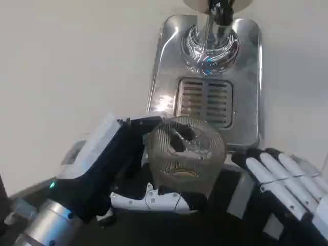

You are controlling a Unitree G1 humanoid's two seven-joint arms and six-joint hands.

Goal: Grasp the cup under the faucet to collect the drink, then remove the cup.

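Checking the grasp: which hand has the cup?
The left hand: its fingers wrap the ribbed glass cup. The right hand lies open beside it, fingers extended, apart from the cup.

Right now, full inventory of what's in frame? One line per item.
cup: 1, clear ribbed glass, low centre, held in front of the drip tray, not over the grille
drip tray: 1, shiny silver metal, upper centre on the table
grille: 1, slotted metal, set in the near half of the tray
faucet: 1, chrome with a dark part, top edge, above the tray's far end
table: 1, white, under everything
left robot hand: 1, white back with black fingers, lower left, wrapped around the cup
right robot hand: 1, white and black fingers, lower right, beside the cup, fingers spread and holding nothing
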